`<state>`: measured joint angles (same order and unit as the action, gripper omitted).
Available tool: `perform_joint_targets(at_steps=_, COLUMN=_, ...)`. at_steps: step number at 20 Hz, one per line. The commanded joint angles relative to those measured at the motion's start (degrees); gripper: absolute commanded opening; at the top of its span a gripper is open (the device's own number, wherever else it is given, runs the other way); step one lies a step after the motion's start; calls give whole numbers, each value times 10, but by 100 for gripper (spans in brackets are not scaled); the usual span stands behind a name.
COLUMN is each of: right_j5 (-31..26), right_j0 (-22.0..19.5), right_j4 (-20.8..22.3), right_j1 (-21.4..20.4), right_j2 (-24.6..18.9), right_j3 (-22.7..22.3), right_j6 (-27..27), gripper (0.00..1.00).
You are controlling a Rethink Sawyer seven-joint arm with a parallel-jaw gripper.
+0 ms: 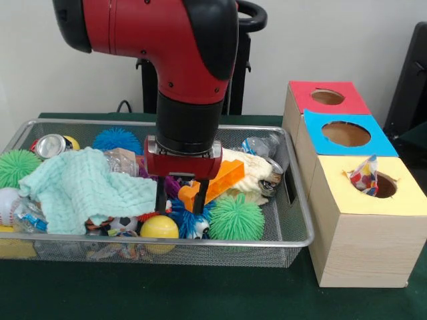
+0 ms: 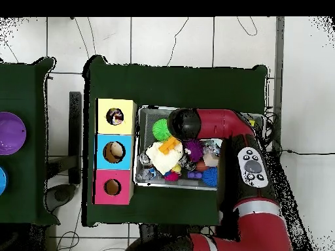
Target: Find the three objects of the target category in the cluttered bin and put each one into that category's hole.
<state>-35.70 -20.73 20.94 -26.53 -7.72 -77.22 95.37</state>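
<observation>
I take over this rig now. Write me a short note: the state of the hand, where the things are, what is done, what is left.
Hand: down in the wire bin, its fingers open beside an orange block; it holds nothing.
Bin: still cluttered, with a mint cloth, a green spiky ball, a yellow ball and a crushed can.
Boxes: a patterned object sticks out of the yellow box's hole. In the overhead view something pale lies in the blue hole; the red hole looks empty.
Left: which category is the target is not shown, so check this before counting.
</observation>
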Motion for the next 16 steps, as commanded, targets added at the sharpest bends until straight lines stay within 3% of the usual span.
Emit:
perform_joint_targets(at_steps=1, right_j5=-15, right_j0=-11, right_j4=18, right_j1=64, right_j2=-16, right_j3=33, right_j6=-2, gripper=100)
perform_joint_targets(at_steps=9, right_j5=28, right_j0=-17, right_j4=44, right_j1=90, right_j2=-3, right_j3=41, right_j6=-9, gripper=100)
perform_joint_targets(at_steps=16, right_j5=11, right_j0=-14, right_j4=49, right_j1=108, right_j2=11, right_j3=62, right_j6=-12, gripper=100)
